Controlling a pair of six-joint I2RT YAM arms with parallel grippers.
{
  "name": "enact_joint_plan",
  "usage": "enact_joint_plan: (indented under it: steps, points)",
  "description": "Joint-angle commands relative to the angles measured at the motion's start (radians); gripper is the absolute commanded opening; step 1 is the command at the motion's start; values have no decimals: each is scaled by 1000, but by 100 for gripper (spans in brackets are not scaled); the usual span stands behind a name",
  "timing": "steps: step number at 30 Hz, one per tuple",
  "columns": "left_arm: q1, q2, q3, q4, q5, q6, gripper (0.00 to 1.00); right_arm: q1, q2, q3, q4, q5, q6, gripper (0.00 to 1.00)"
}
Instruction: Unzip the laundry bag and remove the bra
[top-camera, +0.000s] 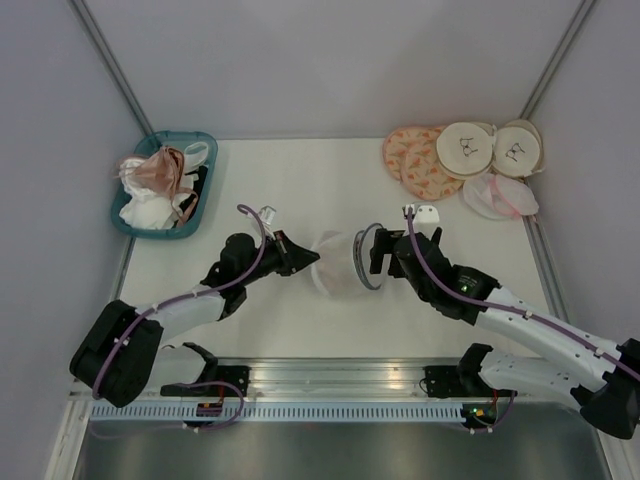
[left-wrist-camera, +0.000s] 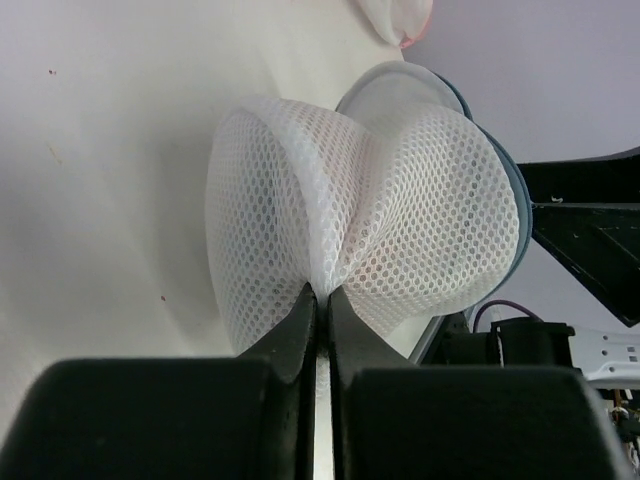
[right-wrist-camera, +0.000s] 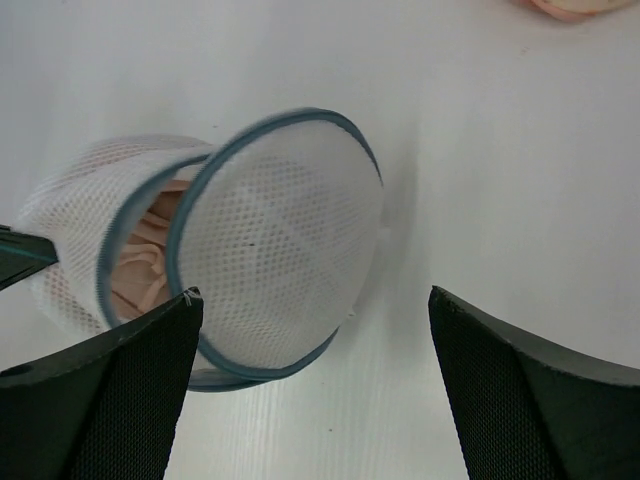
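The white mesh laundry bag (top-camera: 340, 262) lies on its side at the table's middle, its blue-grey rim toward the right arm. My left gripper (top-camera: 305, 258) is shut on a pinch of the bag's mesh wall (left-wrist-camera: 340, 230). The round mesh lid (right-wrist-camera: 285, 235) hangs open off the rim. A peach bra (right-wrist-camera: 150, 255) shows inside through the gap. My right gripper (top-camera: 378, 252) is open, just right of the lid, its fingers (right-wrist-camera: 110, 400) wide apart and holding nothing.
A teal basket (top-camera: 197, 143) of garments sits at the back left. Peach patterned pouches (top-camera: 415, 155), cream pouches with black marks (top-camera: 468, 148) and a pink-white pouch (top-camera: 500, 195) lie at the back right. Grey walls close three sides.
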Motion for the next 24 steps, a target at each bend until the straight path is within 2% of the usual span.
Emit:
enact_joint_plan:
  steps: [1, 10, 16, 20, 21, 22, 24]
  points:
    - [-1, -65, 33, -80, -8, 66, 2, 4, 52, 61, 77, -135, -76, 98]
    - [-1, -190, 8, -137, -6, 59, 2, 3, 181, 78, 174, -223, -70, 98]
    - [-1, -206, 5, -150, -8, 62, 2, 3, 210, 76, 199, -250, -50, 98]
    - [-1, -220, -16, -163, -31, 72, 2, 3, 230, 127, -37, -42, 6, 98]
    - [-1, -224, -30, -163, -38, 72, 2, 3, 232, 142, -91, 79, 59, 98]
    - [-1, -229, -36, -163, -43, 73, 2, 3, 233, 145, -189, 126, 80, 98]
    - [1, -233, -59, -158, -54, 72, 2, 1, 235, 139, -274, 239, 127, 98]
